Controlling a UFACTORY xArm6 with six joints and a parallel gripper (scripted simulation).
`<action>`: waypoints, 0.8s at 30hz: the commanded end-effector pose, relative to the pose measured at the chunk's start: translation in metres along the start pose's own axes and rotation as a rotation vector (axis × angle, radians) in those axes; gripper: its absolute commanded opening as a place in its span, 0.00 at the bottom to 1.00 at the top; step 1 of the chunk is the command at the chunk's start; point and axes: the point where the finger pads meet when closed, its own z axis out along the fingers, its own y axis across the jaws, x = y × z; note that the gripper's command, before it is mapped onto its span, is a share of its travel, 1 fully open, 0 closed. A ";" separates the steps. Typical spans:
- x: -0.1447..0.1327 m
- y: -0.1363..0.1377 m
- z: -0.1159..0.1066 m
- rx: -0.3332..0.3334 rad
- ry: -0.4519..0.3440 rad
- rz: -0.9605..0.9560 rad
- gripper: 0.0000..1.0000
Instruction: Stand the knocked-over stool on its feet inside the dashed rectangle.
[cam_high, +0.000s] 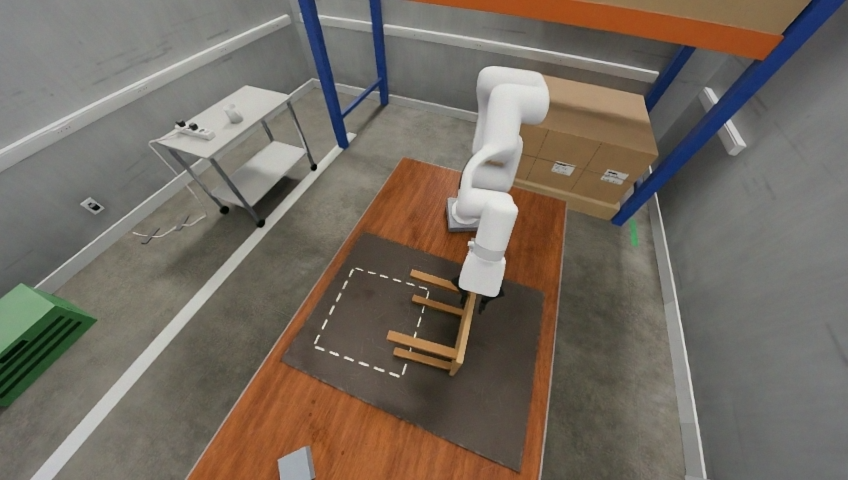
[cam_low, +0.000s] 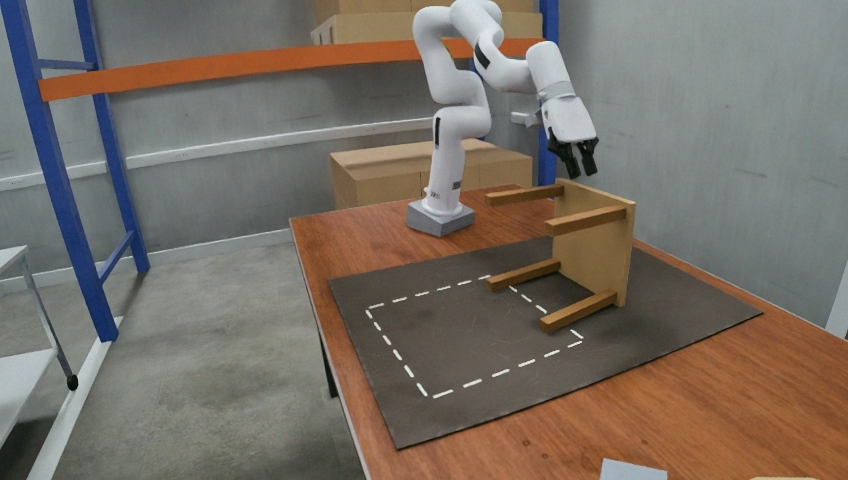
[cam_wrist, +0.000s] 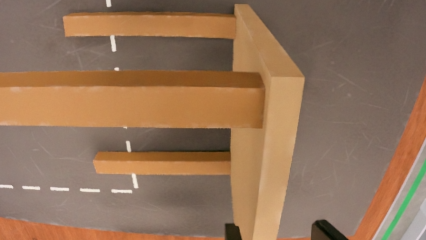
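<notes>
The wooden stool (cam_high: 465, 333) (cam_low: 589, 243) (cam_wrist: 280, 125) lies on its side, its seat upright on edge and its legs level, pointing left in the top and exterior views. The seat stands outside the dashed rectangle (cam_low: 500, 373) (cam_wrist: 90, 190); the lower legs' ends reach across the rectangle's near side. My gripper (cam_high: 474, 305) (cam_low: 582, 174) (cam_wrist: 280, 231) is partly open and empty, tilted downward, just above the far end of the seat's upper edge. In the wrist view the fingertips appear on either side of the seat board. In the exterior view they are above it.
A dark mat (cam_high: 493, 410) (cam_low: 684, 309) lies under the stool on the wooden table (cam_high: 273, 410) (cam_low: 714, 380). A grey block (cam_high: 296, 463) (cam_low: 631, 471) is near the table's front. Cartons (cam_high: 595, 148) (cam_low: 380, 172) and an orange rack beam (cam_low: 238, 64) are behind the arm.
</notes>
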 end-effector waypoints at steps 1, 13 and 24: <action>-0.002 0.000 -0.001 -0.001 -0.004 0.000 0.45; -0.002 0.000 0.005 -0.001 -0.004 0.000 0.45; -0.002 0.000 0.025 -0.001 -0.004 0.000 0.45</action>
